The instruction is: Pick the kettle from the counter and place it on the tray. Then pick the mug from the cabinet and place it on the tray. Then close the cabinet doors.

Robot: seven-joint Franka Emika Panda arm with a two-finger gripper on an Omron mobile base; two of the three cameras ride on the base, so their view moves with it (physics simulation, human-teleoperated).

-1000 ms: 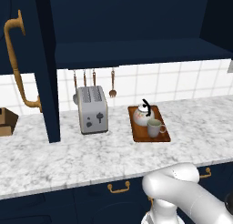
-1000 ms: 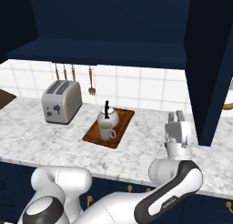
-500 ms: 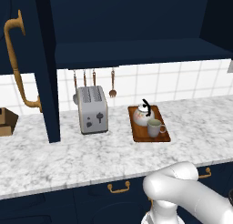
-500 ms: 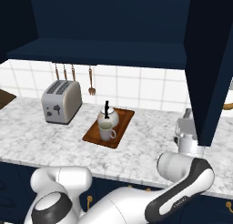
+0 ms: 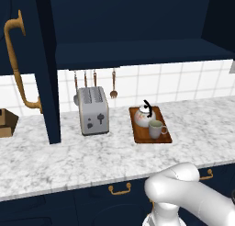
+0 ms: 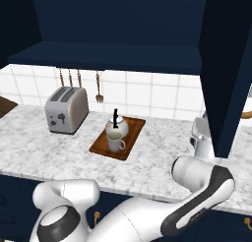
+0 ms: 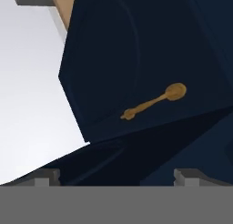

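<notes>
I see the navy cabinet doors (image 6: 227,74) standing open, tall panels upright; the right one rises just beside my end effector (image 7: 116,175), whose fingers are spread wide with nothing between them. Its brass handle (image 7: 154,101) runs diagonally ahead in the hand view. Well to the left on the marbled desk (image 6: 162,142), the wooden tray (image 6: 132,136) carries the round white kettle (image 6: 118,126), black handle upright, and the mug (image 6: 115,142) touching it.
</notes>
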